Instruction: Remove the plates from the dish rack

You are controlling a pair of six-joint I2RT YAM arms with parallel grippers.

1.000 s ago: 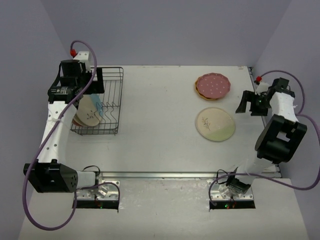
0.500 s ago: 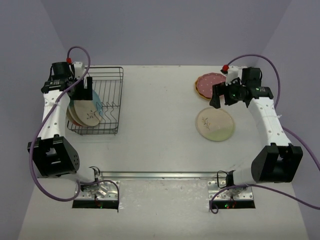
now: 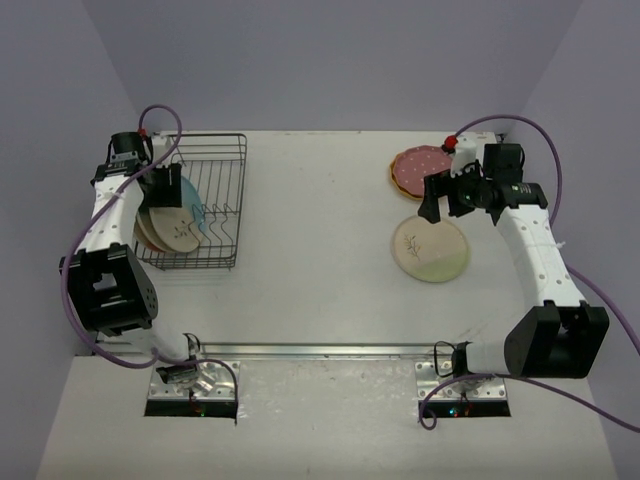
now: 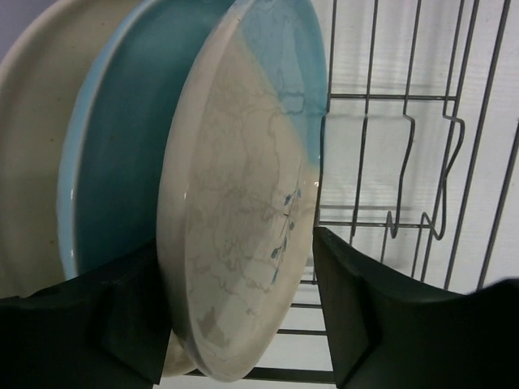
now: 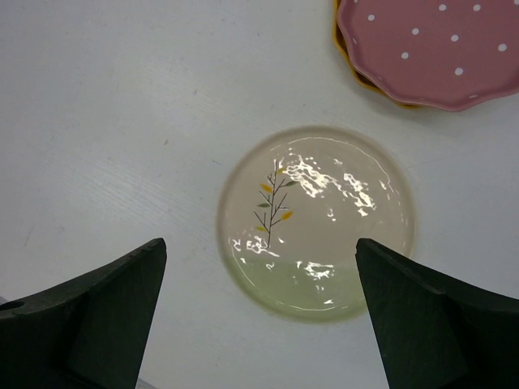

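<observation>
The dark wire dish rack (image 3: 225,205) stands at the far left with three plates upright in it. In the left wrist view the front one, a cream plate tinted blue (image 4: 243,203), sits between my left gripper's (image 4: 235,239) jaws, and both fingers are closing on its rim. Behind it stand a blue-faced plate (image 4: 122,178) and a cream one (image 4: 32,121). From above, the left gripper (image 3: 166,190) is at the rack's left side. My right gripper (image 5: 259,243) hangs wide open and holds nothing above the cream plate tinted green (image 5: 316,219), which lies flat on the table.
A dark pink plate with white dots (image 3: 424,170) lies on a yellow-orange plate (image 5: 342,44) at the far right, just behind the green-tinted plate (image 3: 430,248). The rack's tines (image 4: 405,162) stand right of the plate between my left gripper's jaws. The walls close in at left, right and back.
My left gripper came down over the rack and its jaws narrowed around the front plate. The right arm swung in from the table's right edge to above the green-tinted plate.
</observation>
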